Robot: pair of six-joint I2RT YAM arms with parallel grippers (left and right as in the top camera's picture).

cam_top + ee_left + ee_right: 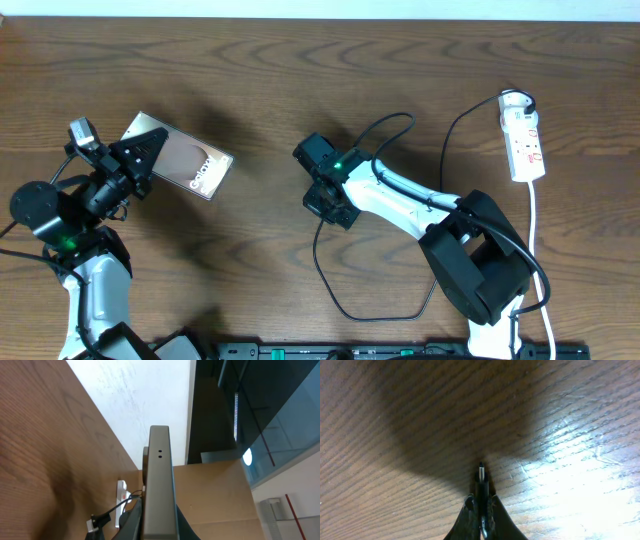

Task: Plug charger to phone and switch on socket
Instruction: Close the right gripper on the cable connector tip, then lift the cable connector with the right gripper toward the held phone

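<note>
Status of left gripper (140, 152): closed on the phone (182, 162), clamping one short end; glossy face and white lettering turned toward the overhead camera; in the left wrist view, phone (159, 485) seen edge-on between the fingers, free end with two small holes pointing away; right gripper (331, 207): near the table centre, well apart from the phone; in the right wrist view, closed on the charger (481, 472), small plug tip protruding beyond the fingertips (499, 519), just over the wooden table (395, 420), contact not discernible; cable of the charger (352, 314): looping from the right gripper toward the near table edge, then back up toward the socket (523, 135); socket: flat at the far right of the table, white cord (536, 230) running toward the near edge; well apart from both grippers; switch position too small to tell.
</note>
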